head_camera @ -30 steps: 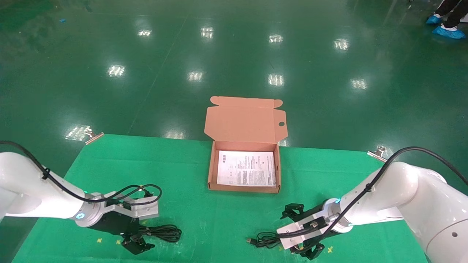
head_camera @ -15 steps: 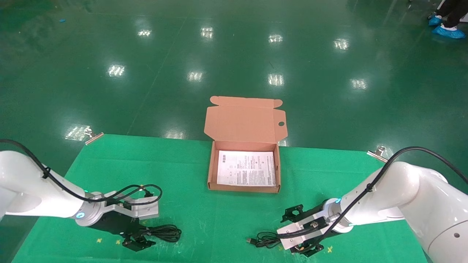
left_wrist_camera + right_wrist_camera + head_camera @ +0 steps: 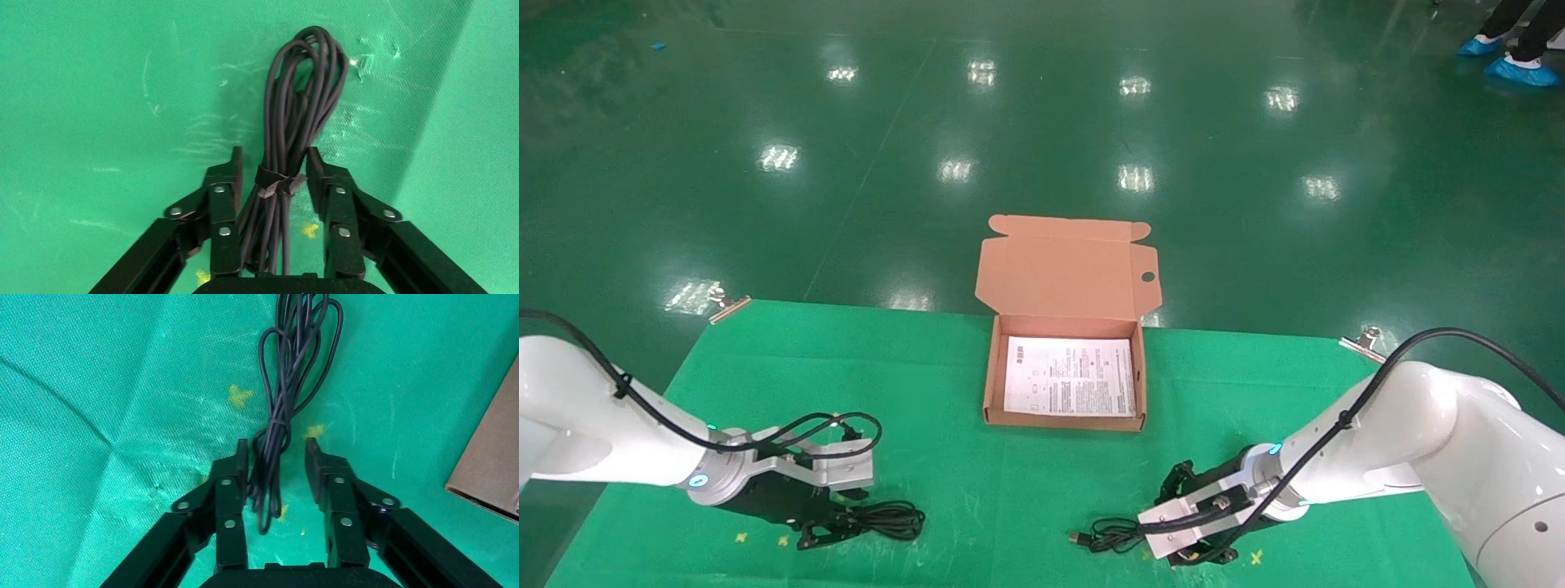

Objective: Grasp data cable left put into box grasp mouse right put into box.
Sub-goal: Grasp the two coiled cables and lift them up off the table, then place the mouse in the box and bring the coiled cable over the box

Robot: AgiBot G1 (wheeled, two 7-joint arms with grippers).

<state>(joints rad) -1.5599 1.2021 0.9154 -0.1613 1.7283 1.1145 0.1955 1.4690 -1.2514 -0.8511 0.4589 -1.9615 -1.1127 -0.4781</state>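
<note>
The coiled black data cable point(image 3: 888, 520), bound by a strap point(image 3: 280, 182), lies on the green cloth at the front left. My left gripper point(image 3: 839, 528) is down at the cloth, open, with its fingers point(image 3: 223, 190) on either side of the bundle point(image 3: 300, 104). My right gripper point(image 3: 1170, 523) is open at the front right, down over loops of a thin black USB cord point(image 3: 1109, 536); the cord point(image 3: 283, 410) runs between its fingers point(image 3: 229, 478). The mouse body is hidden. The open brown box point(image 3: 990, 384) stands mid-table with a white sheet inside.
The green cloth point(image 3: 977, 490) covers the table. Its far corners carry metal clips point(image 3: 730, 308). The box's lid point(image 3: 1065, 269) stands up at the back. A box corner shows in the right wrist view point(image 3: 492, 459). A person's blue shoe covers point(image 3: 1520, 72) show on the far floor.
Both grippers have stayed down at the cloth. The left fingers now straddle the cable bundle, and the right fingers straddle the cord loops. Cable, cord and box have not moved.
</note>
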